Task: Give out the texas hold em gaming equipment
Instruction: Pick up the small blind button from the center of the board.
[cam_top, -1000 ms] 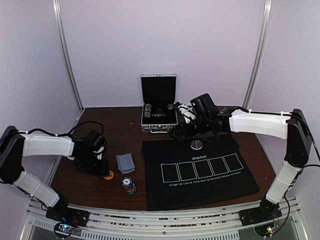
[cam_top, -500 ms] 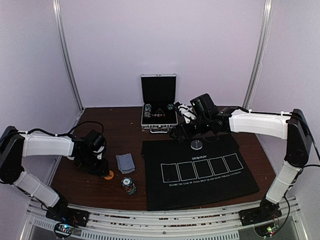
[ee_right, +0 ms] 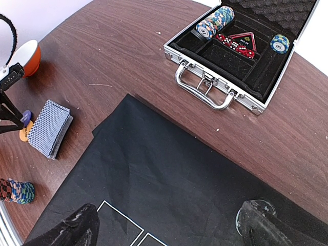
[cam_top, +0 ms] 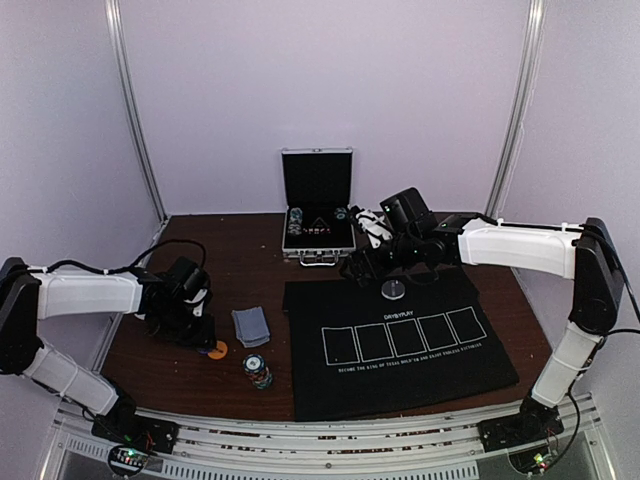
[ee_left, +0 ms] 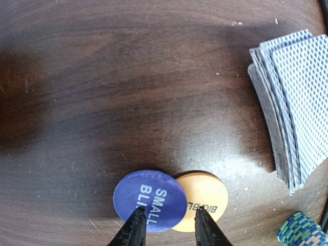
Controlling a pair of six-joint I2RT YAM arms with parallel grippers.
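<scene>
In the left wrist view a purple "SMALL BLIND" disc (ee_left: 149,197) lies partly over an orange "BIG BLIND" disc (ee_left: 210,197) on the brown table. My left gripper (ee_left: 169,218) points down at them with a narrow gap. One fingertip is over the purple disc and the other over the orange one, and no pinch shows. A fanned stack of blue-backed cards (ee_left: 292,102) lies to the right, with a chip stack (ee_left: 302,231) at the corner. My right gripper (ee_right: 166,225) hangs wide open above the black mat (ee_right: 169,169), with a silver disc (ee_right: 254,214) by one finger.
The open silver case (ee_right: 256,105) stands at the back and holds a row of chips (ee_right: 215,21) and red dice. From above I see the cards (cam_top: 251,325), chip stack (cam_top: 257,372), orange disc (cam_top: 217,350) and mat (cam_top: 400,345). An orange-and-white round thing (ee_right: 28,56) is far left.
The left gripper's jaws have narrowed over the two discs, and the left arm has shifted slightly. The right arm has not moved.
</scene>
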